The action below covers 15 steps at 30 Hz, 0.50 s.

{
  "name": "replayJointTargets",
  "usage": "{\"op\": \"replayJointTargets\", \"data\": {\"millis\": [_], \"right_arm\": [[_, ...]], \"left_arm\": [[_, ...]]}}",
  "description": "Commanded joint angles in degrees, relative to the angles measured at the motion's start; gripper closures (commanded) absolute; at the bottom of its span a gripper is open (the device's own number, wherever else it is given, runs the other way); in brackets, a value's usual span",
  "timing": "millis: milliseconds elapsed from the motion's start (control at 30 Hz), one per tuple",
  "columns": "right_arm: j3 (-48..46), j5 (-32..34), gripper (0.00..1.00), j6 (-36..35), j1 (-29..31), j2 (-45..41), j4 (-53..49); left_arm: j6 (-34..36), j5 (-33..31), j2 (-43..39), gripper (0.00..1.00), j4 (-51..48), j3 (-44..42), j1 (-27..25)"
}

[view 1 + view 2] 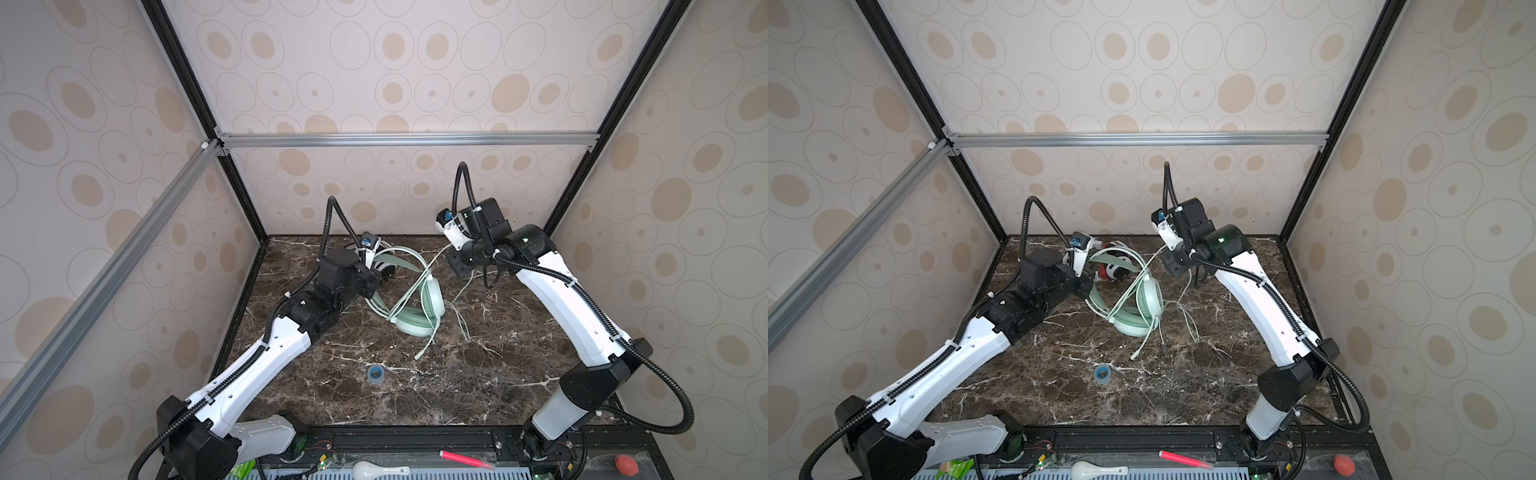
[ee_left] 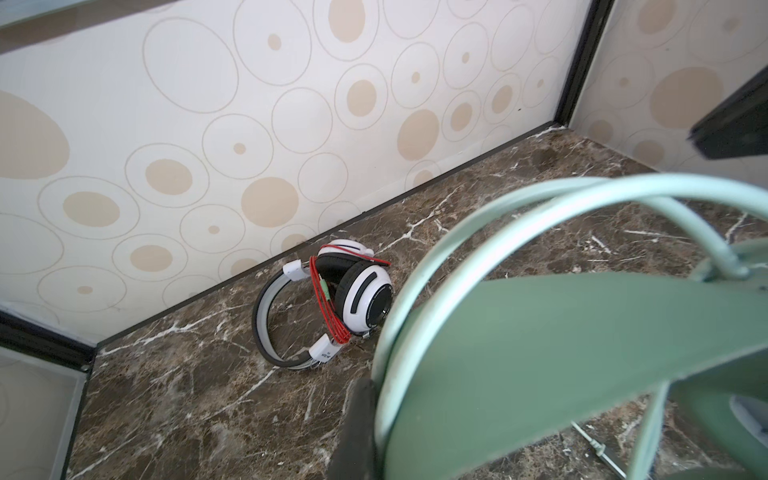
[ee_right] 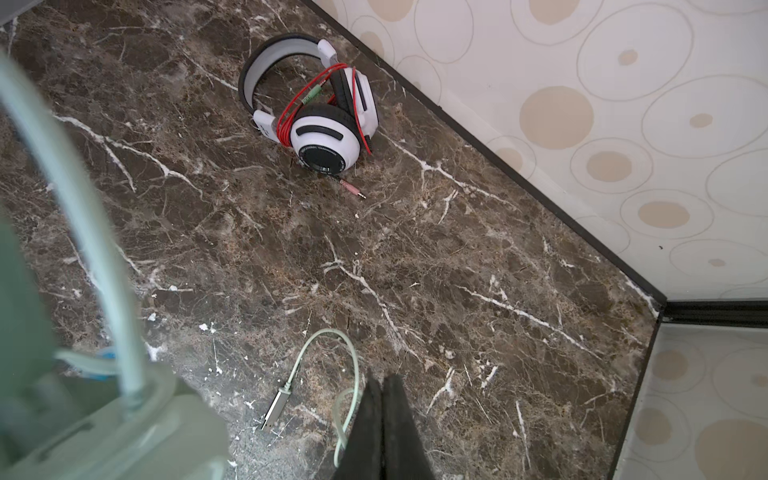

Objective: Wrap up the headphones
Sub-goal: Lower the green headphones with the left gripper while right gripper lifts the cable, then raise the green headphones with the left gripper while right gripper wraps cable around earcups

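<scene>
Though half-hidden from above, white-and-black headphones (image 2: pixel 361 291) show whole in wrist views.

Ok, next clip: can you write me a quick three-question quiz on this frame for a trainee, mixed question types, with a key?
1. True or false: the red cord is wound around the white headphones.
2. The small blue ring lies: A) alone on the table, nearer the front edge than either pair of headphones; B) on an ear cup; C) under the white headphones.
3. Which headphones does the loose pale cord trailing over the table belong to?

Key: 1 true; 2 A; 3 the green headphones.
</scene>
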Motion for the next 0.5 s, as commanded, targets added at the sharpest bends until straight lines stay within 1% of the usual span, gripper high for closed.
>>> {"op": "replayJointTargets", "data": {"millis": [0,100,233,333,467], "right_arm": [[-3.45,-4.49,0.92,2.79,-1.64,-3.05,4.3],[-9.36,-9.19,0.89,3.93,-2.26,-6.48,10.5],[-17.46,-16.44,0.86,7.22,-4.24,-11.43,19.96],[-22.91,-19.96,0.84,8.87,-5.2,-14.7,26.7],[-27.57,-22.25,0.84,10.72,-6.14,-17.06,32.79]], "left_arm": [[-2.65,5.05,-2.56,1.0,-1.31,5.07,-0.41],[-4.47,7.71,-3.07,1.0,-1.8,7.3,-0.41],[-6.6,10.9,-2.66,1.0,-1.81,10.97,-0.37],[-7.59,12.52,-1.84,1.0,-1.88,14.23,-0.43],[-8.59,14.63,0.22,1.0,-1.86,19.65,-0.39]]}}
